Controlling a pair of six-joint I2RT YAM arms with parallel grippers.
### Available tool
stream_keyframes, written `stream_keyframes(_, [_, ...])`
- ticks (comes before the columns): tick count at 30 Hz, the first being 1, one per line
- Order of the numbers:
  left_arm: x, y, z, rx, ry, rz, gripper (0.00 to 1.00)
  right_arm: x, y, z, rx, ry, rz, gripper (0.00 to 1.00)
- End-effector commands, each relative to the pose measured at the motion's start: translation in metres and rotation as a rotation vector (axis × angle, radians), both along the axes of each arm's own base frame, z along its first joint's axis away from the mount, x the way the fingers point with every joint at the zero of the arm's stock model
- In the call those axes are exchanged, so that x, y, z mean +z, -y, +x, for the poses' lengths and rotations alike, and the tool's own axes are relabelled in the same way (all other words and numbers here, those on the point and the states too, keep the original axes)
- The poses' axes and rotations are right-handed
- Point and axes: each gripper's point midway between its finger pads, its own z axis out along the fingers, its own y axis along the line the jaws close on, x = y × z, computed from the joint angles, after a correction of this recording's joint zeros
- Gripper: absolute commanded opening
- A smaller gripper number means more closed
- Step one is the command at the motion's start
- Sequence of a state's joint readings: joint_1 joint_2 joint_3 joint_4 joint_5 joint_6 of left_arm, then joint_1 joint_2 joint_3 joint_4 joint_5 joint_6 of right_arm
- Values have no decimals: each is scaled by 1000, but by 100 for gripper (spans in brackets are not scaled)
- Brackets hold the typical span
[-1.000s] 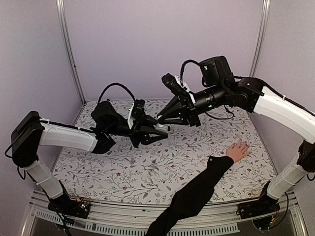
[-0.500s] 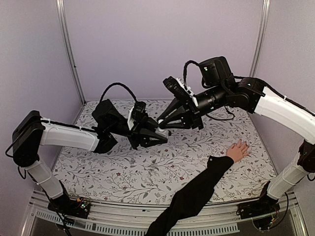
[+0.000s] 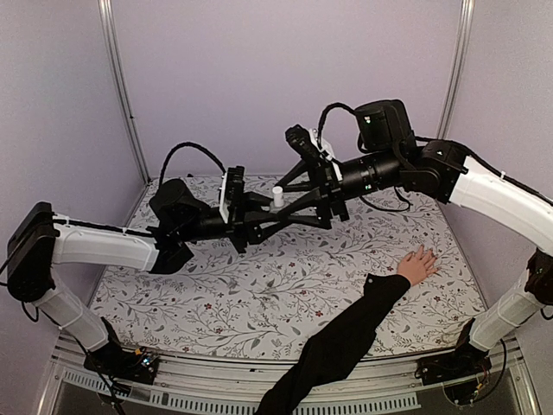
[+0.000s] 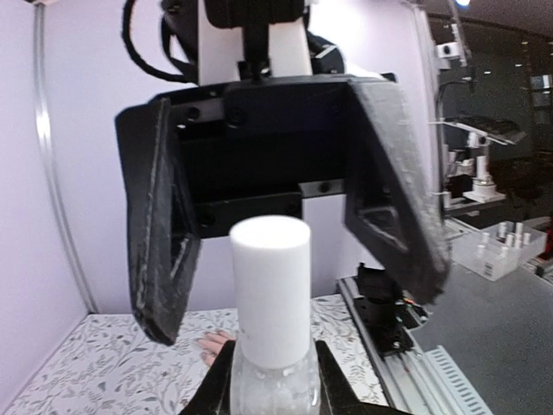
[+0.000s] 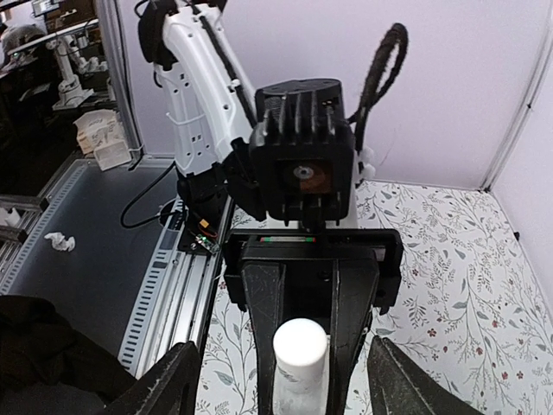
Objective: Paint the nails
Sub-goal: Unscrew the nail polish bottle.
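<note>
White cylindrical cap [image 4: 270, 281] tops translucent bottle [image 4: 273, 391] in left hand [image 3: 271, 213].

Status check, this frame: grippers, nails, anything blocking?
Left gripper shut on bottle, cap on. Right gripper open, jaws straddling the cap. Nails on hand flat on table, away from both grippers.

a bottle [image 3: 277, 196] is held upright over the table [image 3: 216, 298] in the left gripper [image 4: 275, 385], flanked by the right gripper [image 5: 289, 385]; a hand [image 3: 418, 264] is laid at the table's right.
</note>
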State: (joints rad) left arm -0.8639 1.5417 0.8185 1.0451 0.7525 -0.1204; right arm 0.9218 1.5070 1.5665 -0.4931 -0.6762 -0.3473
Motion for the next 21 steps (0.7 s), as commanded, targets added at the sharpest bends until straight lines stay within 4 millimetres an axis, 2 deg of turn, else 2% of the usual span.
stream_keyframes(1, [2, -5, 38, 254, -31, -2, 0, 17, 5, 31, -216, -14, 59, 73])
stream_keyframes(5, [0, -8, 59, 406, -45, -3, 0, 27, 11, 57, -386, -27, 102, 73])
stream_keyframes(9, [-4, -8, 77, 518, -64, 10, 0, 36, 17, 78, -524, -44, 132, 68])
stream_keyframes(15, [-10, -6, 94, 623, -70, 27, 0, 20, 17, 103, -659, -109, 84, 58])
stream_keyframes(21, [-16, -4, 104, 683, -81, 39, 0, 13, 11, 109, -681, -152, 84, 53])
